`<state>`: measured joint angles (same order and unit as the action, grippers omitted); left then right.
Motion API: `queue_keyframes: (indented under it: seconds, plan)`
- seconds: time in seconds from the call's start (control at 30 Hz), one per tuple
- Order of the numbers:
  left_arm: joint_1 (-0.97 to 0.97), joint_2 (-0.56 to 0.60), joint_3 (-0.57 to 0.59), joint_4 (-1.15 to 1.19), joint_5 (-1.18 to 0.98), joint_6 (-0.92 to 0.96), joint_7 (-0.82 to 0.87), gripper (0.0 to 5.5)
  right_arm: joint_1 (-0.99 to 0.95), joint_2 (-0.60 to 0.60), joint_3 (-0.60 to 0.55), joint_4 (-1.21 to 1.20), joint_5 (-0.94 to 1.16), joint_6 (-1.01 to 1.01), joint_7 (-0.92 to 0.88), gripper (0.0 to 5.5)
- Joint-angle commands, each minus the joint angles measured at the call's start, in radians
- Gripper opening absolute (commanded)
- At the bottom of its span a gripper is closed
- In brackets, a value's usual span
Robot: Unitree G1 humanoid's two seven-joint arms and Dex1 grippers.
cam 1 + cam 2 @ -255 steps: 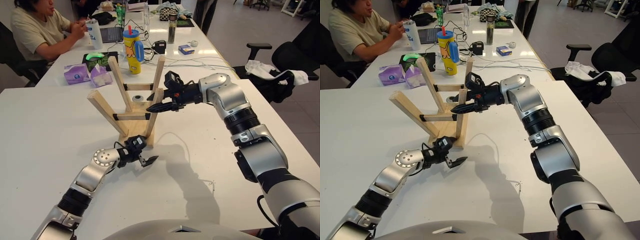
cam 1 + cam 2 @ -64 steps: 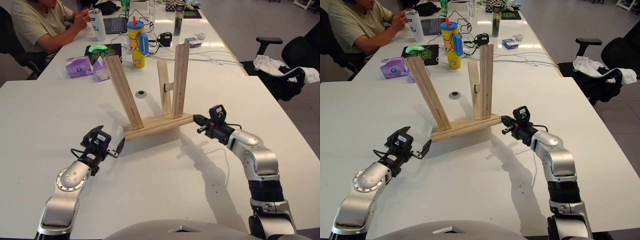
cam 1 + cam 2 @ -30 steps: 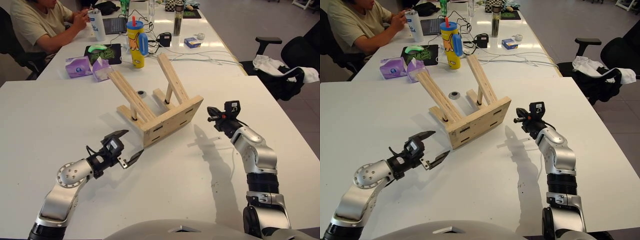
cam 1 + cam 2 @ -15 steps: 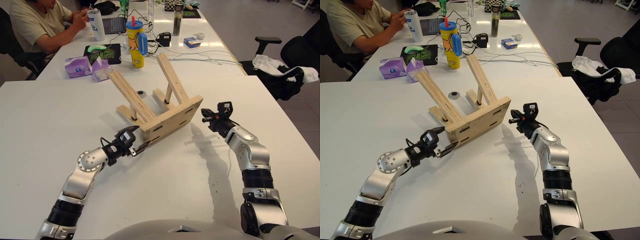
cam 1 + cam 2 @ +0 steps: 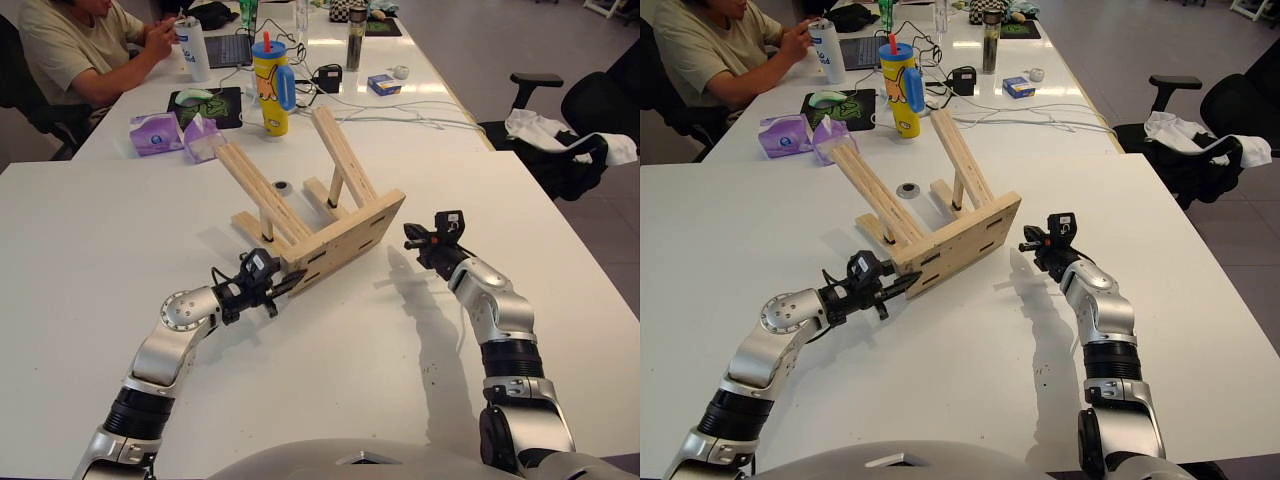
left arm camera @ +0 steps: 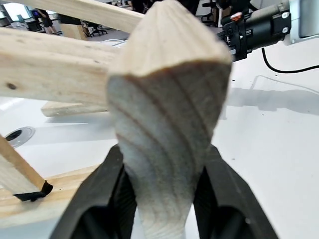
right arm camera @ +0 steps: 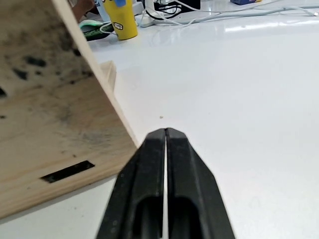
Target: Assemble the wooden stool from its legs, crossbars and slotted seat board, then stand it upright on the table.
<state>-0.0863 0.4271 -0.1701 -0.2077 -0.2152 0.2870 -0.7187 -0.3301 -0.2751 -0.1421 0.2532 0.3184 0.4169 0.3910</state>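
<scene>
Left gripper (image 5: 285, 284): fingers clamped on the seat's (image 5: 350, 235) near corner; wood fills the gap between them. The stool (image 5: 960, 245) looks fully assembled but lies tipped over on the table (image 5: 100, 230), with the legs (image 5: 258, 195) slanting up and away beyond the fingers.

Right gripper (image 5: 412, 238): fingers pressed together, tips just beside the seat's far corner. Contact unclear.

Judgement: the step is righting the stool. Hold the left clamp firm and pivot about the feet of the lower legs. Use the closed right tips as a pusher. Go slowly, since the corner grip may slip.
</scene>
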Motion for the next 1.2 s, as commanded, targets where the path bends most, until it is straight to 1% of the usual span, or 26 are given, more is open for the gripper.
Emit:
queue_keyframes:
  seconds: [0.03, 0.1, 0.13, 0.17, 0.23, 0.27, 0.33, 0.37, 0.43, 0.53, 0.63, 0.67, 0.77, 0.93, 0.97, 1.0, 1.1, 1.2]
  plan:
    - [-0.059, -0.057, 0.042, -0.093, -0.134, 0.174, 0.035, 1.31, 0.006, 0.018, -0.017, 0.041, -0.007, -0.014, -0.028, 0.0]
    - [-0.107, -0.106, 0.093, -0.15, -0.24, 0.307, 0.09, 1.31, 0.01, 0.024, -0.022, 0.062, -0.009, -0.023, -0.046, 0.0]
    - [-0.154, -0.154, 0.145, -0.186, -0.343, 0.403, 0.154, 1.31, 0.011, 0.029, -0.021, 0.076, -0.016, -0.027, -0.059, 0.0]
    - [-0.204, -0.203, 0.2, -0.209, -0.45, 0.488, 0.226, 1.31, 0.011, 0.037, -0.023, 0.086, -0.017, -0.026, -0.072, 0.0]
    - [-0.353, -0.3, 0.321, -0.201, -0.736, 0.599, 0.439, 1.31, 0.014, 0.055, -0.032, 0.101, -0.015, -0.027, -0.104, 0.0]
    - [-0.43, -0.327, 0.367, -0.172, -0.889, 0.595, 0.559, 1.31, 0.013, 0.066, -0.04, 0.103, -0.008, -0.023, -0.121, 0.0]
    - [-0.584, -0.354, 0.437, -0.092, -1.181, 0.497, 0.813, 1.31, 0.007, 0.079, -0.044, 0.104, -0.004, 0.005, -0.159, 0.0]
    - [-0.645, -0.358, 0.468, -0.054, -1.281, 0.442, 0.909, 1.31, 0.004, 0.083, -0.045, 0.105, -0.004, 0.013, -0.171, 0.0]
    - [-0.751, -0.343, 0.549, 0.026, -1.397, 0.342, 1.067, 1.31, -0.008, 0.092, -0.051, 0.107, 0.018, 0.053, -0.178, 0.0]
    - [-0.811, -0.302, 0.659, 0.132, -1.433, 0.25, 1.242, 1.31, -0.017, 0.105, -0.056, 0.1, 0.034, 0.084, -0.194, 0.0]
    - [-0.755, -0.264, 0.731, 0.234, -1.405, 0.236, 1.315, 1.31, -0.022, 0.113, -0.047, 0.092, 0.028, 0.086, -0.204, 0.0]
    - [-0.716, -0.271, 0.748, 0.247, -1.398, 0.221, 1.342, 1.3, -0.027, 0.114, -0.045, 0.094, 0.028, 0.086, -0.205, 0.0]
    - [-0.592, -0.293, 0.752, 0.262, -1.374, 0.233, 1.392, 1.3, -0.046, 0.117, -0.032, 0.09, 0.019, 0.097, -0.203, 0.0]
    - [-0.443, -0.342, 0.729, 0.223, -1.362, 0.246, 1.36, 1.3, -0.075, 0.117, -0.012, 0.1, 0.006, 0.118, -0.185, 0.0]
    - [-0.432, -0.348, 0.728, 0.207, -1.364, 0.239, 1.347, 1.67, -0.076, 0.116, -0.009, 0.101, 0.005, 0.121, -0.182, 0.0]
    - [-0.42, -0.354, 0.728, 0.19, -1.368, 0.233, 1.346, 1.75, -0.076, 0.116, -0.006, 0.101, 0.004, 0.124, -0.179, 0.0]
    - [-0.382, -0.363, 0.726, 0.128, -1.367, 0.21, 1.317, 2.28, -0.068, 0.113, 0.008, 0.102, -0.002, 0.135, -0.169, 0.0]
    - [-0.335, -0.365, 0.713, 0.058, -1.366, 0.203, 1.266, 2.7, -0.06, 0.112, 0.006, 0.095, 0.0, 0.148, -0.164, 0.0]
